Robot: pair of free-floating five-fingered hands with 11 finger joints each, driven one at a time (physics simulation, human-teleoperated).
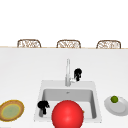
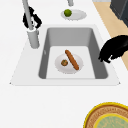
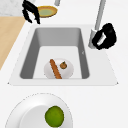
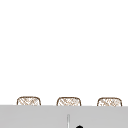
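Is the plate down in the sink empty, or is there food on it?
Not empty. The white plate on the sink floor holds a long brown sausage-like stick and a small round brown piece beside it.

From the front a red ball [image 1: 67, 114], cut off at six o'clock, hides the sink's [image 1: 93, 90] plate [image 2: 59, 67], while the faucet [image 2: 28, 15] partly covers the right hand [image 2: 37, 20] from the left side.

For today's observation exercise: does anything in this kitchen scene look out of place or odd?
Yes. A plate with a sausage and a small brown ball of food lies on the sink floor, and a big red ball hides it from the front.
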